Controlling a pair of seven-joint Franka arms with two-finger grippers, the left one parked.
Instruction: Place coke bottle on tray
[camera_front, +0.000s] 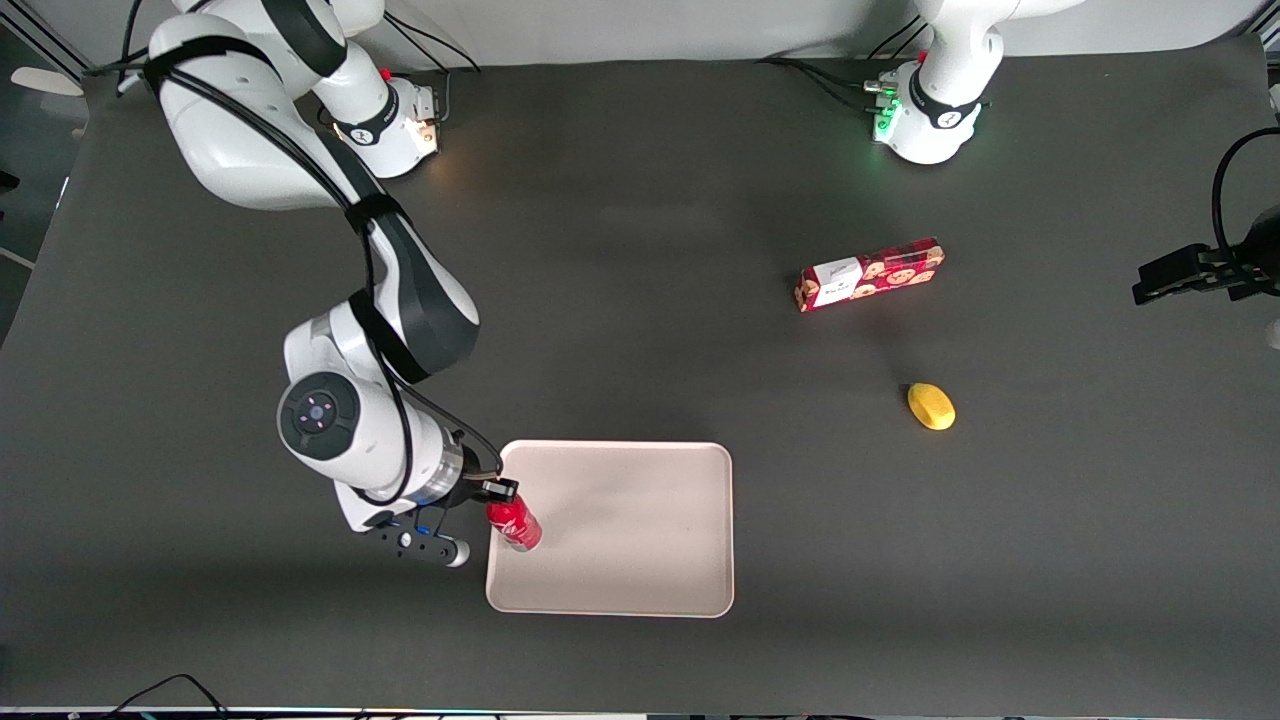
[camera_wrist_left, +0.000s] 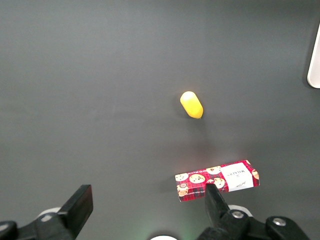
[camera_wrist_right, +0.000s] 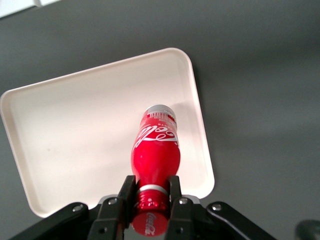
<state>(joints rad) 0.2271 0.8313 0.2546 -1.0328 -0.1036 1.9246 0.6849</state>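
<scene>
The coke bottle (camera_front: 514, 522) is a slim red bottle with white script and a silvery base. It is tilted over the edge of the pale pinkish-white tray (camera_front: 640, 560) nearest the working arm. My right gripper (camera_front: 497, 492) is shut on the bottle's neck just below the red cap. In the right wrist view the bottle (camera_wrist_right: 156, 150) hangs from my gripper (camera_wrist_right: 152, 192) with its base pointing down at the tray (camera_wrist_right: 75, 140). I cannot tell whether the base touches the tray.
A red cookie box (camera_front: 868, 274) and a yellow lemon-like object (camera_front: 931, 406) lie toward the parked arm's end of the table. Both also show in the left wrist view, the box (camera_wrist_left: 217, 180) and the yellow object (camera_wrist_left: 191, 104).
</scene>
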